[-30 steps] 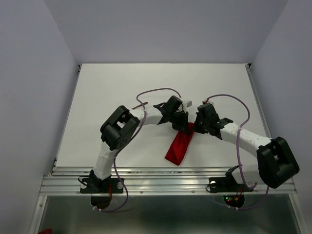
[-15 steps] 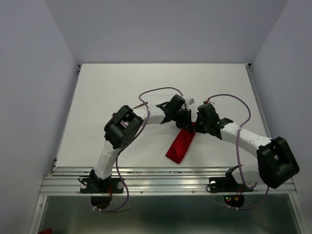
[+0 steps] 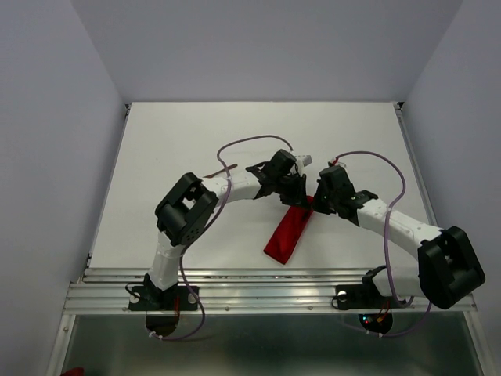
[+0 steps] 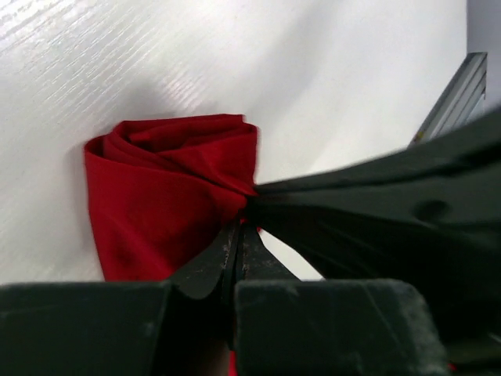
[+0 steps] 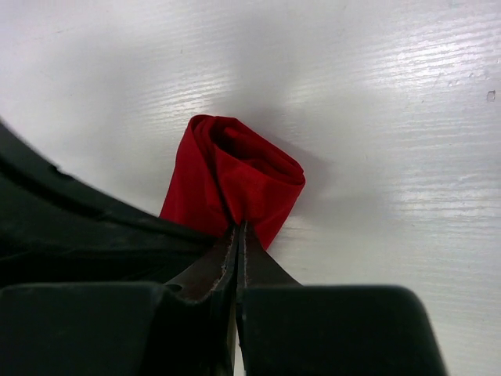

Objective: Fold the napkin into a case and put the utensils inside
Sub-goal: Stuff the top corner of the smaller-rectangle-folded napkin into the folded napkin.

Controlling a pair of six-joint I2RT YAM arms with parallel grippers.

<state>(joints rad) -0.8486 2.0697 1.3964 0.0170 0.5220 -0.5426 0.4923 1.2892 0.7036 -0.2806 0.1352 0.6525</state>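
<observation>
The red napkin (image 3: 286,233) is folded into a narrow strip that runs from the table's middle toward the near edge. My left gripper (image 3: 297,196) and right gripper (image 3: 315,203) meet at its far end, each shut on a pinch of the cloth. In the left wrist view the left gripper (image 4: 239,229) grips the bunched napkin (image 4: 168,196), with the right gripper's dark body beside it. In the right wrist view the right gripper (image 5: 239,227) pinches the rolled end of the napkin (image 5: 235,176). A thin brown stick (image 3: 213,174), perhaps one of the utensils, shows by the left arm.
The white table (image 3: 172,141) ends in a metal rail (image 3: 266,276) along the near edge. Purple cables (image 3: 250,145) loop above both wrists. Grey walls close in the left, right and back.
Both grippers have stayed shut on the cloth's far end and barely moved across the table. The strip looks narrower and straighter. The left arm's elbow has swung left.
</observation>
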